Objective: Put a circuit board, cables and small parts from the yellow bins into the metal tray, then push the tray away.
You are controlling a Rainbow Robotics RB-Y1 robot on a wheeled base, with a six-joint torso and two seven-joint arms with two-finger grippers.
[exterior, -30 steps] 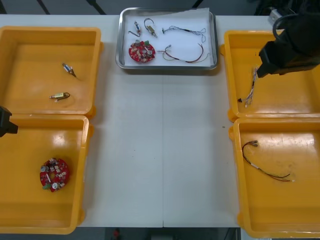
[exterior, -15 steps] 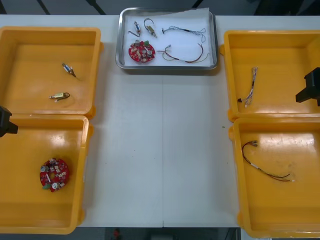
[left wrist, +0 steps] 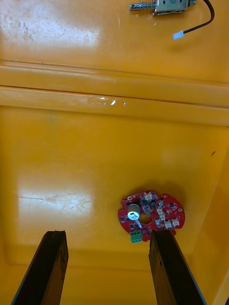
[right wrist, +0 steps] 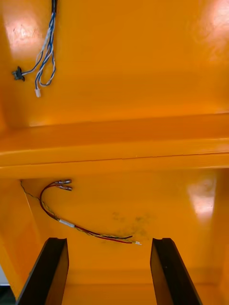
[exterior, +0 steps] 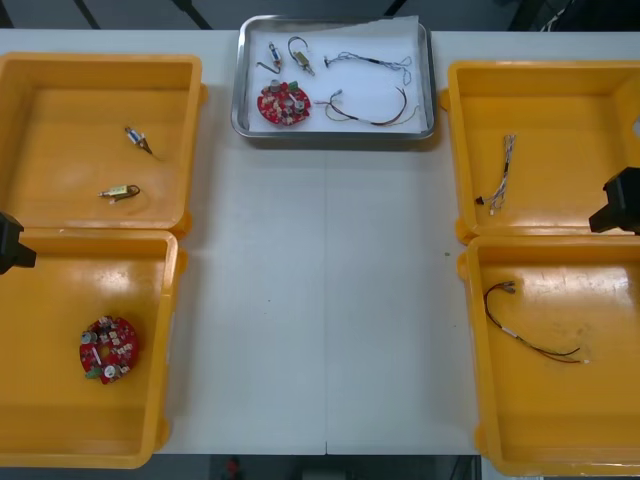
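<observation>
The shallow metal tray (exterior: 335,134), white inside, stands at the far edge of the light table (exterior: 320,300), between the two far bins. It holds a round red circuit board (exterior: 284,104) at its near left corner, two small metal parts (exterior: 274,55) beyond the board, a thin pale twisted cable (exterior: 375,62) at the far right, and a curved dark red cable (exterior: 375,112) nearer. To the left, the far yellow plastic bin (exterior: 60,100) contains two further metal parts (exterior: 120,191), well apart from each other. The near left yellow bin (exterior: 60,400) contains a second red circuit board (exterior: 109,349). To the right, the far right yellow bin (exterior: 560,130) holds a twisted blue and white cable (exterior: 502,175), and the near right yellow bin (exterior: 560,420) holds a red and yellow cable (exterior: 513,334). The left gripper (exterior: 10,245) hangs at the table's left edge, above the wall shared by the two left bins. Its black fingers (left wrist: 52,267) stand apart with nothing between them, and the second board lies just past one fingertip. The right gripper (exterior: 618,205) hangs at the right edge, above the wall shared by the two right bins. Its fingers (right wrist: 164,271) are likewise spread and empty, with the red and yellow cable just beyond their tips.
</observation>
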